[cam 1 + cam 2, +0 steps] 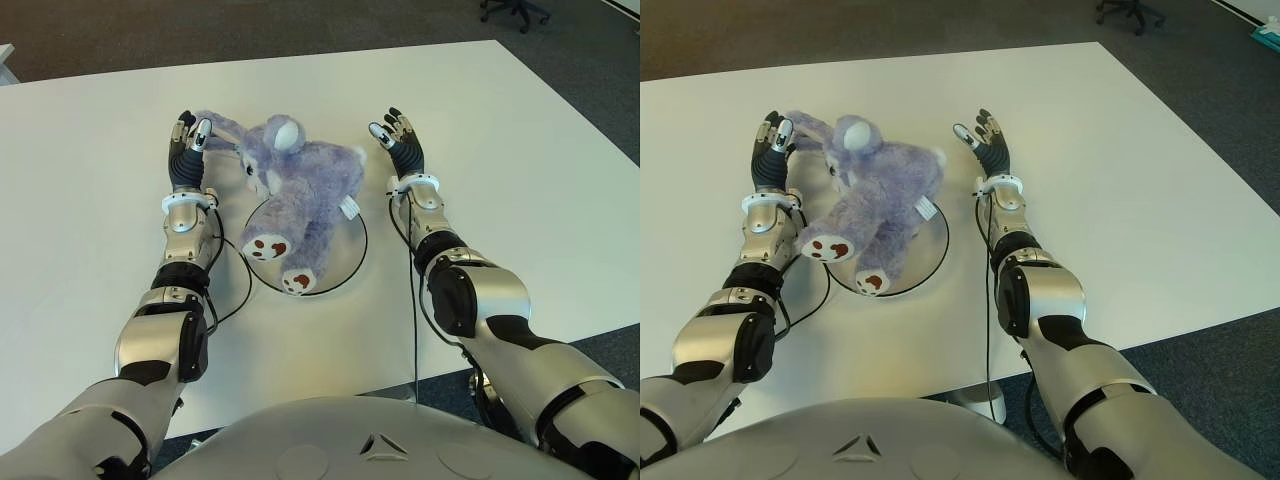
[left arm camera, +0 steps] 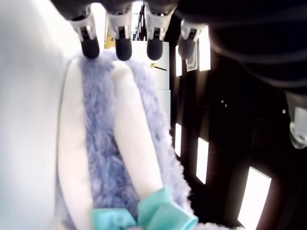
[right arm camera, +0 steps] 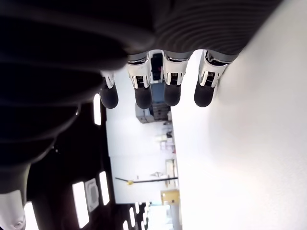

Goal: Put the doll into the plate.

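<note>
Since the purple plush rabbit (image 1: 300, 195) already sprawls across the round plate (image 1: 352, 262), feet toward the robot and head over the far rim, the placing looks essentially done. The left hand (image 1: 187, 150) has its fingers (image 2: 123, 48) extended and gripping nothing (tips at the long ear), while the right hand (image 1: 400, 140) shows beside the plate's right side above the white tabletop (image 1: 500, 150), fingers spread and empty.
</note>
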Action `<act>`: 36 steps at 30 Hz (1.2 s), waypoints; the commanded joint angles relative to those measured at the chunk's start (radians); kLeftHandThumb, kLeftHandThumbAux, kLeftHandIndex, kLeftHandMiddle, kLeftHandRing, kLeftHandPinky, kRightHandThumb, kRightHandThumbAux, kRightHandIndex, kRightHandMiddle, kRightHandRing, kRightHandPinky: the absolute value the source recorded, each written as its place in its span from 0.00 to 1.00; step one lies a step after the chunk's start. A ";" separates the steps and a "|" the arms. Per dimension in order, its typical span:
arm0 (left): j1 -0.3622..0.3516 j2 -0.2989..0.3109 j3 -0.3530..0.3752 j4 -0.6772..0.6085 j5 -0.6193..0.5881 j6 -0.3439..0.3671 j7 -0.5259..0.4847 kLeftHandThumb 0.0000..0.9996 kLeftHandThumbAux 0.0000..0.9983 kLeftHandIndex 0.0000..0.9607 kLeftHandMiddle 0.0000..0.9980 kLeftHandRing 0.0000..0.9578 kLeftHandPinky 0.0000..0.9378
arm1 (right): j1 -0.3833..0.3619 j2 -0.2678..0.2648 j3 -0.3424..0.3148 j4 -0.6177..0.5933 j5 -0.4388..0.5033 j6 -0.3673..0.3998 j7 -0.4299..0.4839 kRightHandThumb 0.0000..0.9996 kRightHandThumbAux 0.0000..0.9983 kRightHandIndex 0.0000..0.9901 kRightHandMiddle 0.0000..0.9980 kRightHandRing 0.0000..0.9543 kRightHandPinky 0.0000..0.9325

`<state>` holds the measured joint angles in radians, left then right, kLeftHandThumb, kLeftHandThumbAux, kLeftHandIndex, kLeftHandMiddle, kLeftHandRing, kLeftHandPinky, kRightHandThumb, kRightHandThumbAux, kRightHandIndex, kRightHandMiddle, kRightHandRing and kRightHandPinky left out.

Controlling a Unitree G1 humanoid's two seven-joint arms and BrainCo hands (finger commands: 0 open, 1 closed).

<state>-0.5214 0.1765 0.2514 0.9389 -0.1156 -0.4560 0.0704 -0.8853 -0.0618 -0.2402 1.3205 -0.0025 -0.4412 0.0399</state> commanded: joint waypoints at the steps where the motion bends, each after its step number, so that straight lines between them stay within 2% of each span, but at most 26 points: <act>1: 0.133 -0.038 -0.007 0.057 0.006 -0.001 -0.012 0.00 0.41 0.00 0.07 0.05 0.00 | 0.047 0.011 -0.006 0.025 0.003 0.051 0.008 0.05 0.69 0.04 0.03 0.01 0.03; 8: 0.132 -0.039 -0.006 0.061 0.004 -0.003 -0.015 0.00 0.42 0.00 0.07 0.05 0.01 | 0.046 0.016 -0.015 0.025 0.007 0.055 0.004 0.12 0.75 0.07 0.05 0.03 0.06; 10: 0.131 -0.040 -0.005 0.062 0.004 -0.002 -0.015 0.00 0.42 0.00 0.06 0.05 0.01 | 0.045 0.018 -0.014 0.025 0.004 0.056 -0.002 0.20 0.80 0.09 0.08 0.06 0.11; 13: 0.130 -0.041 -0.005 0.062 0.004 -0.001 -0.013 0.00 0.42 0.00 0.06 0.05 0.00 | 0.045 0.018 -0.005 0.024 -0.008 0.057 -0.011 0.25 0.81 0.11 0.09 0.07 0.11; 23: 0.129 -0.045 -0.005 0.059 0.003 0.006 -0.009 0.00 0.41 0.00 0.06 0.04 0.00 | 0.046 0.010 0.028 0.024 -0.037 0.061 -0.023 0.25 0.85 0.11 0.08 0.07 0.09; 36: 0.124 -0.048 -0.001 0.063 -0.002 0.006 -0.011 0.00 0.42 0.00 0.06 0.04 0.00 | 0.045 0.009 0.037 0.023 -0.042 0.062 -0.023 0.26 0.87 0.10 0.08 0.06 0.09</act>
<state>-0.5213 0.1733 0.2541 0.9390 -0.1168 -0.4635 0.0670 -0.8839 -0.0621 -0.2106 1.3153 -0.0350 -0.4327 0.0171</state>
